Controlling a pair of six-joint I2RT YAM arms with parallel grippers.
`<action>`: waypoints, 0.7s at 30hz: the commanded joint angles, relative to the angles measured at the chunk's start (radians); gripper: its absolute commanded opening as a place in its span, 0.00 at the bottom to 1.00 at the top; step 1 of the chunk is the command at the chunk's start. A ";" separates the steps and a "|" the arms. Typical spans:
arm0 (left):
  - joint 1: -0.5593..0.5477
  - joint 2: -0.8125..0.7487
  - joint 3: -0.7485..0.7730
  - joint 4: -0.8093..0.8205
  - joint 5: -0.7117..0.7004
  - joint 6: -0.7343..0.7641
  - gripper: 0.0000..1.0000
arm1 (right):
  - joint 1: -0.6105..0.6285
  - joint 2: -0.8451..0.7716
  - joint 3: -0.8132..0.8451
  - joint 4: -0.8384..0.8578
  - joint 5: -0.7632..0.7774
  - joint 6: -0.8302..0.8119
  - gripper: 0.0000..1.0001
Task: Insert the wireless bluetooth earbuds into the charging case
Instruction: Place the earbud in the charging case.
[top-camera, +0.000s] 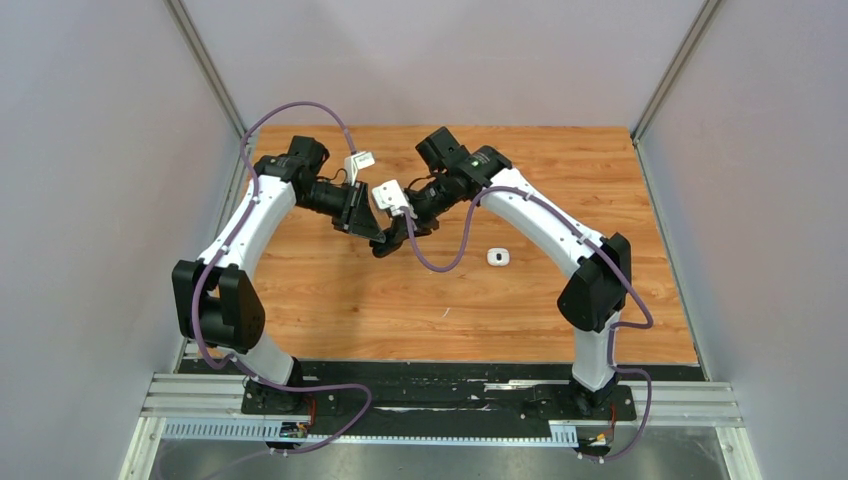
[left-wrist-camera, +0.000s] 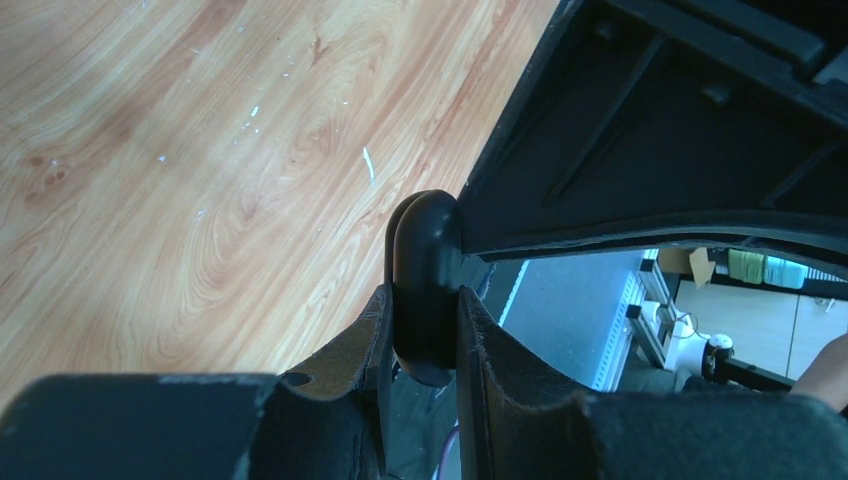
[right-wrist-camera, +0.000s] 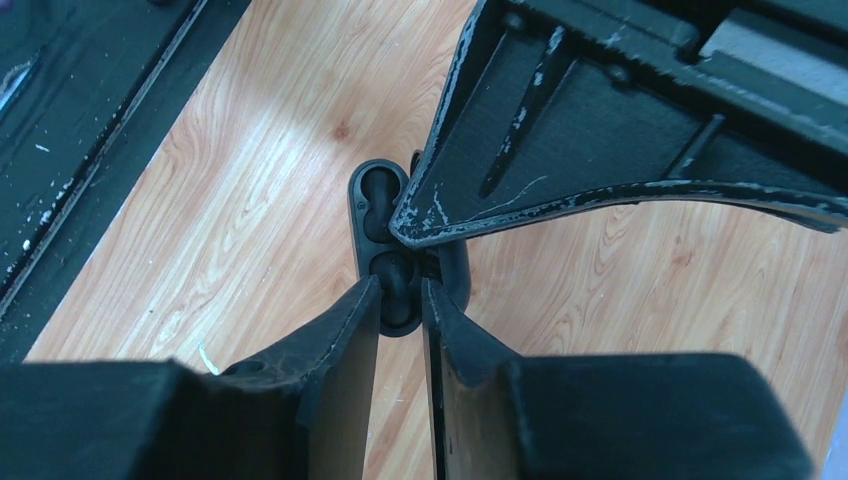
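My left gripper (top-camera: 377, 232) (left-wrist-camera: 425, 305) is shut on the edge of a black charging case (left-wrist-camera: 424, 250) and holds it above the table's middle. In the right wrist view the case (right-wrist-camera: 376, 200) lies open with its wells showing; the left finger (right-wrist-camera: 600, 130) covers part of it. My right gripper (top-camera: 389, 246) (right-wrist-camera: 400, 287) is opening to let go of a small black rounded earbud (right-wrist-camera: 398, 270), which sits at the case's nearer well. The farther well looks empty. The white earbuds and the second black one are not in view.
A small white charging case (top-camera: 498, 257) lies shut on the wooden table (top-camera: 330, 300), right of the two grippers. The two arms meet closely over the table's middle. Grey walls stand on both sides.
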 joint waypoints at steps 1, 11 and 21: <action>-0.004 -0.007 0.032 0.007 0.037 0.000 0.00 | 0.001 -0.018 0.069 -0.005 -0.021 0.066 0.28; -0.003 -0.016 0.040 0.001 0.024 0.016 0.00 | -0.070 -0.104 0.045 0.002 -0.083 0.218 0.39; -0.003 0.003 0.096 -0.012 0.164 0.066 0.00 | -0.151 -0.219 -0.272 0.365 -0.120 0.659 0.54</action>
